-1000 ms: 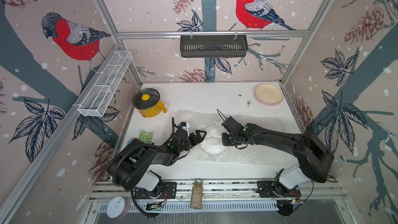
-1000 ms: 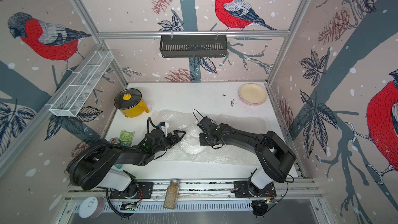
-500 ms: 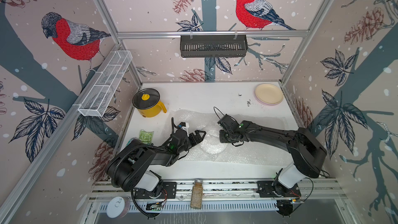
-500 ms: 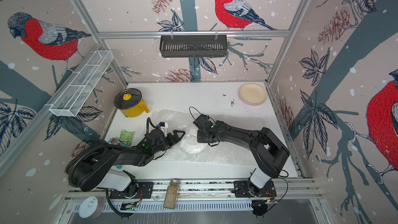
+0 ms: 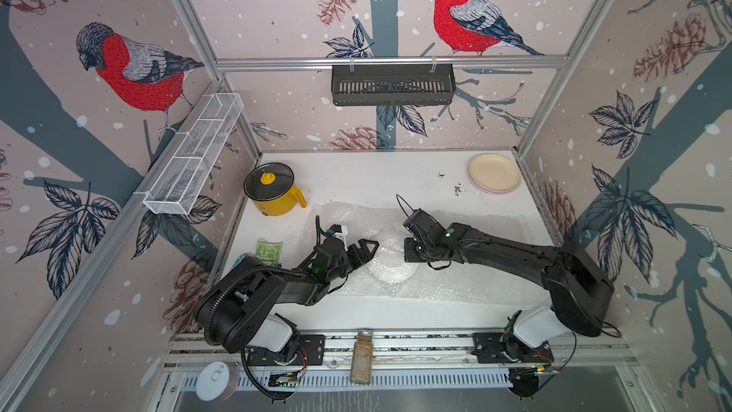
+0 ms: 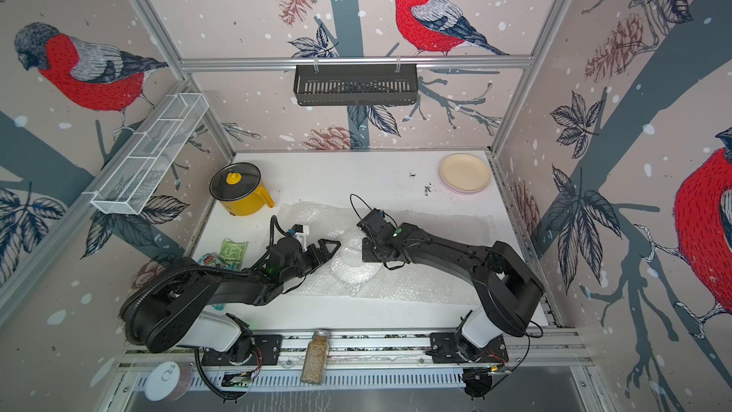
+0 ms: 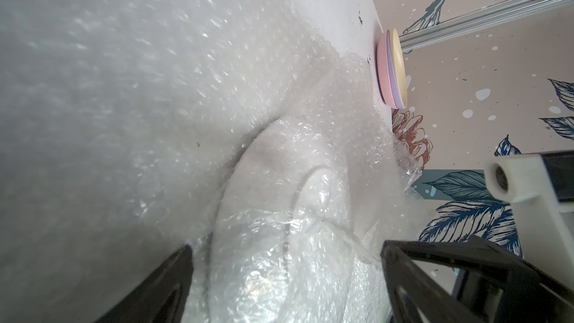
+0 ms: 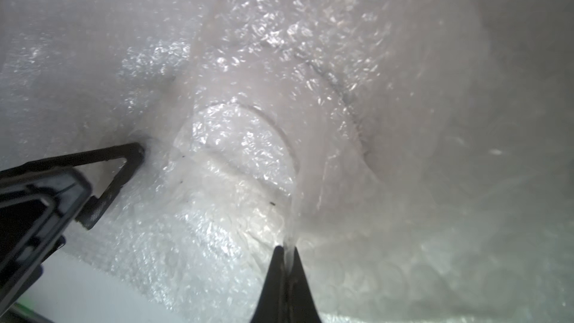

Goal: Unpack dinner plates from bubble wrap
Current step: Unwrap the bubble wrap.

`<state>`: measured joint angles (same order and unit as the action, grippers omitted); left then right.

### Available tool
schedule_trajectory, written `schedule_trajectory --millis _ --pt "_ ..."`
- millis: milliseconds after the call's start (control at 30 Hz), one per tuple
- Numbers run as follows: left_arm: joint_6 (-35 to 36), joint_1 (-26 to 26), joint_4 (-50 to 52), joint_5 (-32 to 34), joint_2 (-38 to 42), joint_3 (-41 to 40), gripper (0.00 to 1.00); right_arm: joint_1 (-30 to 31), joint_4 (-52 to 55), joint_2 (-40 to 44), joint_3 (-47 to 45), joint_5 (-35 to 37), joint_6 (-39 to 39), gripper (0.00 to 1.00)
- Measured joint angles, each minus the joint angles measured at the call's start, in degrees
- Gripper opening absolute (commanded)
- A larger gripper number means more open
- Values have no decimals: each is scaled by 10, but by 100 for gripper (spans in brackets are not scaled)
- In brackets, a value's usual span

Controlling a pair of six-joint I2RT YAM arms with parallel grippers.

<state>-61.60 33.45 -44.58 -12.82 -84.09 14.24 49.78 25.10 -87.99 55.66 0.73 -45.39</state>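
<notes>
The right claw point(image 8: 287, 251) is clenched on a fold of wrap point(image 8: 419, 228), presumably to peel it off the covered plate point(image 5: 390, 271) on the desk point(image 5: 368, 180); the left claw point(image 7: 285, 247) is held released beside that plate, likely to steady it; three bare plates point(image 5: 495, 173) are stacked far right

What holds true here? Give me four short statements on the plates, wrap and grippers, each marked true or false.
1. A wrapped plate lies between the two grippers. True.
2. The right gripper is shut on a fold of bubble wrap. True.
3. The left gripper is clamped on the wrapped plate. False: its jaws stand open.
4. The stacked plates have the pink one on top. False: the cream one is on top.
</notes>
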Motion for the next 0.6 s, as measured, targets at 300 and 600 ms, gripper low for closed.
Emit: schedule_trajectory --millis 300,600 --pt "-28 -1 1 15 0 -3 94 -14 0 51 -32 -48 37 0" --pt "-45 -3 -18 21 -10 -6 95 -59 -18 95 -77 -79 51 0"
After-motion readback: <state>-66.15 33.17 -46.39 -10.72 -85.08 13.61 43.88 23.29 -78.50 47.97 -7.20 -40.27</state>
